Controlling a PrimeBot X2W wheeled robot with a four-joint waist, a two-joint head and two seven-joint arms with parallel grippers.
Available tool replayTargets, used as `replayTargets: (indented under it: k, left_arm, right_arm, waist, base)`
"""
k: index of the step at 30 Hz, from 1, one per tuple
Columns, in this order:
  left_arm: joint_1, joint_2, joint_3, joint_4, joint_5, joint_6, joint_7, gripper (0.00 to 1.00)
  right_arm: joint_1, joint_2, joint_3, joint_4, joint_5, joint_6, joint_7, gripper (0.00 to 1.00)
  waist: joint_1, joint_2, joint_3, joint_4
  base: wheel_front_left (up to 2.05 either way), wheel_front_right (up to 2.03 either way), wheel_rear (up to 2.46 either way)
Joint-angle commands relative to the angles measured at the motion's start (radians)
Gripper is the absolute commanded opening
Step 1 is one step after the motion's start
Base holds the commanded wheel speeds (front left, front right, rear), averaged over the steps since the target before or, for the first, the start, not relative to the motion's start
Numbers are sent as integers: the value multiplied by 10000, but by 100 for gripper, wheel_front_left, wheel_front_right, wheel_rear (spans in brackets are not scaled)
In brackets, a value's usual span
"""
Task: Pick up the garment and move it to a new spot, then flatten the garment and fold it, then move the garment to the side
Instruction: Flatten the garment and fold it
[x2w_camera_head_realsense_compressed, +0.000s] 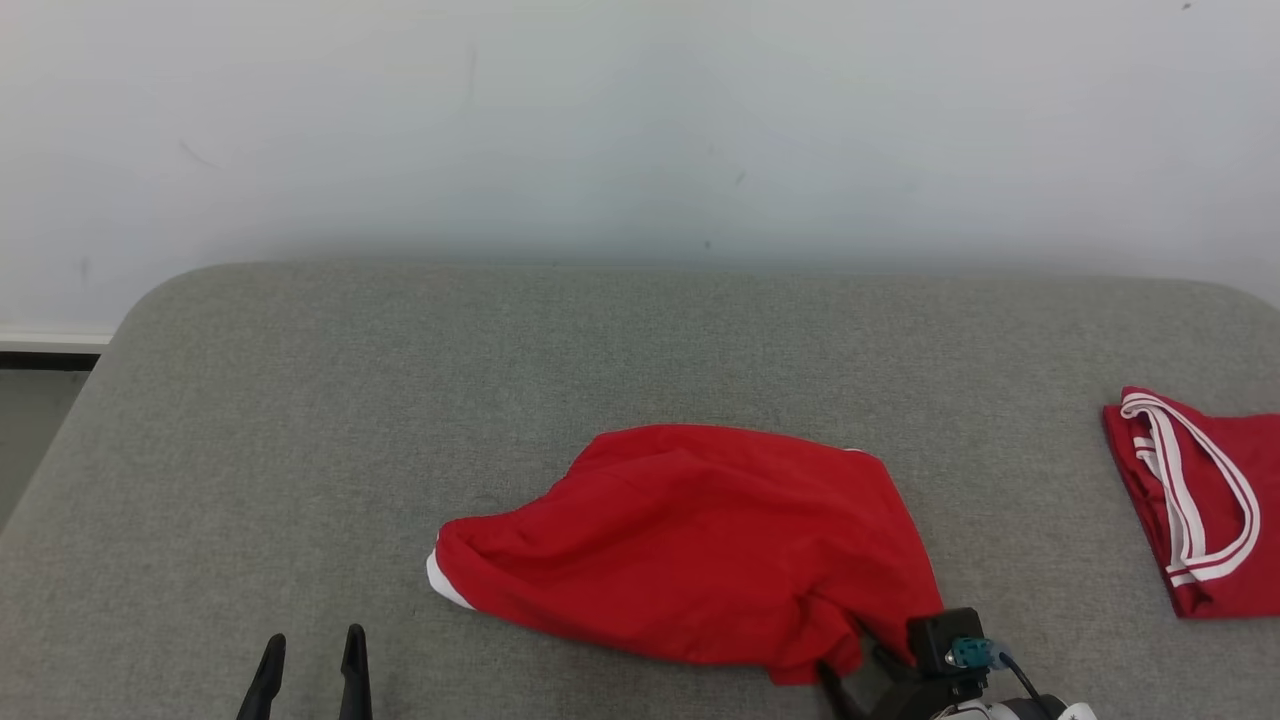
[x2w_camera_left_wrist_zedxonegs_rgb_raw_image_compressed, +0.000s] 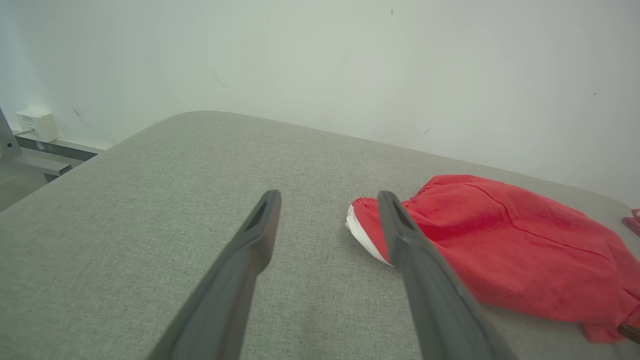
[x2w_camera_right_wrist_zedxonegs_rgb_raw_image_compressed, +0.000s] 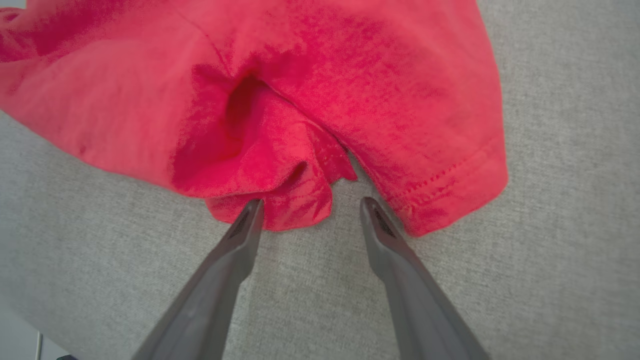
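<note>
Red garment (x2w_camera_head_realsense_compressed: 690, 540) lies crumpled near the front edge of the grey padded surface (x2w_camera_head_realsense_compressed: 400, 380), right of the middle, with white trim at its left end. Right tool (x2w_camera_right_wrist_zedxonegs_rgb_raw_image_compressed: 310, 205) stands open at the garment's near right hem, gripping nothing. Left tool (x2w_camera_head_realsense_compressed: 312, 640) hangs open near the front edge, apart from the cloth. A folded striped garment (x2w_camera_head_realsense_compressed: 1200, 500) lies at the right edge.

Grey table (x2w_camera_head_realsense_compressed: 300, 400), folded red/white top (x2w_camera_head_realsense_compressed: 1225, 545) at rt, wall (x2w_camera_head_realsense_compressed: 600, 120)
</note>
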Motion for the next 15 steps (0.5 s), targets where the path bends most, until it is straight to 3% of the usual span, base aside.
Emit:
replayTargets:
  k: [1,2,3,9,15]
  left_arm:
    - [13,-21,21,2,63,-8,0,100]
    - [2,-27,27,-2,63,-17,-1,100]
    - [-4,-32,39,-2,59,-22,-1,100]
    - [15,-49,96,-67,47,-50,-1,100]
    - [54,-60,124,-205,-12,47,0,100]
  right_arm:
    - [-167,-9,-76,201,-54,-29,-6,49]
    - [-242,2,-91,326,-62,-29,-8,18]
    - [-317,16,-93,396,-49,-28,-37,0]
    - [-365,-178,-719,154,-247,-29,-521,0]
    - [219,-393,-1985,-2143,-703,-29,-239,0]
  waist:
    - [0,0,40,56]
    - [0,0,48,73]
    - [0,0,54,87]
    - [0,0,4,96]
    - [0,0,-57,-87]
  base:
    - [0,0,0]
    - [0,0,0]
    - [0,0,0]
    - [0,0,0]
    - [0,0,0]
